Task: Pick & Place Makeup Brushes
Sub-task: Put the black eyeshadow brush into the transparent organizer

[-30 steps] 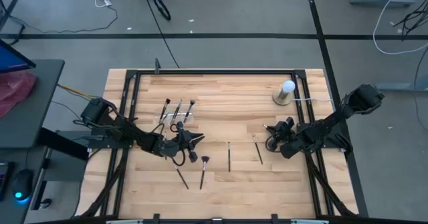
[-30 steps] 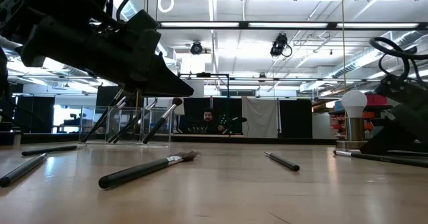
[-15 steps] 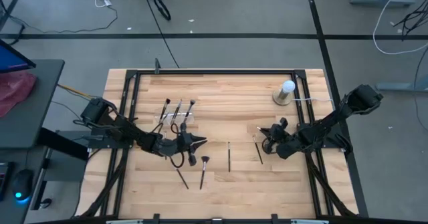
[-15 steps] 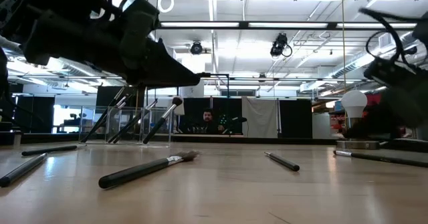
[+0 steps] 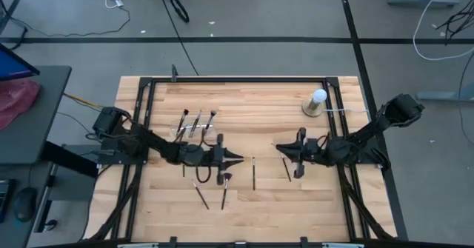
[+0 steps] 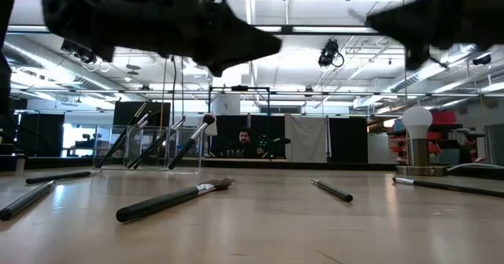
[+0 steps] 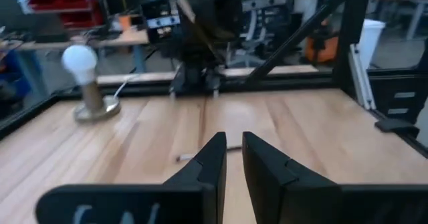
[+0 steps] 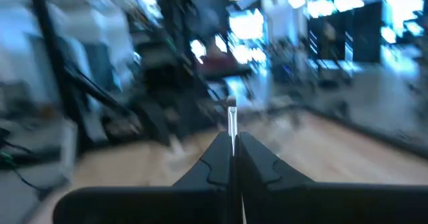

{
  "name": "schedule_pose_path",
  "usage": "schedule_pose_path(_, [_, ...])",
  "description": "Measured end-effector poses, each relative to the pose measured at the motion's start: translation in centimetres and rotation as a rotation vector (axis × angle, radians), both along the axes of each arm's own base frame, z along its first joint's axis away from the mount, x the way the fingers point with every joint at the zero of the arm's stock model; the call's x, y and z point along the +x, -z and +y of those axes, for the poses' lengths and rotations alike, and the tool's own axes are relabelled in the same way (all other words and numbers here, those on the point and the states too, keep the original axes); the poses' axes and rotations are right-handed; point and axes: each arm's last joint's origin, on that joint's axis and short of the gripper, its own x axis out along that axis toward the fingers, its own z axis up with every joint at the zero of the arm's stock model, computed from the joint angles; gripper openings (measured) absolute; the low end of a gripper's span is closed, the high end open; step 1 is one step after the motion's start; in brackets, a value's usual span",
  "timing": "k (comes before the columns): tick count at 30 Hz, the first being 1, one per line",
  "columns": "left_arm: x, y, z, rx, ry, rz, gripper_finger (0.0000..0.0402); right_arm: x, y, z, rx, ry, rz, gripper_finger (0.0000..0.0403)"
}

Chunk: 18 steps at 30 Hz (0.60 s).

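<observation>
Several thin dark makeup brushes lie flat on the wooden table: one [image 5: 253, 172] at the middle, one [image 5: 287, 169] to its right, two [image 5: 224, 189] [image 5: 201, 197] nearer the front. My left gripper [image 5: 237, 158] hangs above the table left of the middle brush, pointing right. Its fingers [image 7: 233, 140] stand a narrow gap apart with nothing between them. My right gripper [image 5: 277, 146] points left toward it, above the table, and is shut on a thin silvery stick [image 8: 231, 120], apparently a brush. My right gripper pinches the thin stick between its two shut fingers [image 8: 221, 150]. The stick runs along the fingers, and a short silvery end [image 8: 231, 116] sticks out past their tips. The fingers lie about level, pointing toward the table's left. The stick is clear of the table; the fingers hide the rest of it.
A clear holder [image 5: 196, 124] with several brushes leaning in it stands at the back left. A white ball on a round base [image 5: 317, 102] stands at the back right. A black frame [image 5: 141, 115] runs round the table. A person [image 6: 246, 142] sits in the room beyond.
My left gripper has gone toward the table's right edge and up. My right gripper has risen and swung toward the table's left, so that the two now face each other over the middle. The brushes on the table have kept still.
</observation>
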Motion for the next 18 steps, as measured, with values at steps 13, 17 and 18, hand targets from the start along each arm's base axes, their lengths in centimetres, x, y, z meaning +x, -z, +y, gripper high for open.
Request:
schedule_pose_path(13, [9.1,-1.0,1.3,0.050,0.216,-0.157,0.0127,4.2,-5.1,2.8,-0.254,-0.092,-0.141,0.0013])
schedule_pose_path(17, [10.4,-2.8,1.5,0.052,0.240,-0.230,0.0179,5.2,-5.1,3.4,-0.290,-0.115,-0.143,0.0013])
schedule_pose_path(18, [10.5,-3.2,1.4,0.060,0.248,-0.247,0.0187,5.3,-5.0,3.5,-0.296,-0.113,-0.143,0.0013])
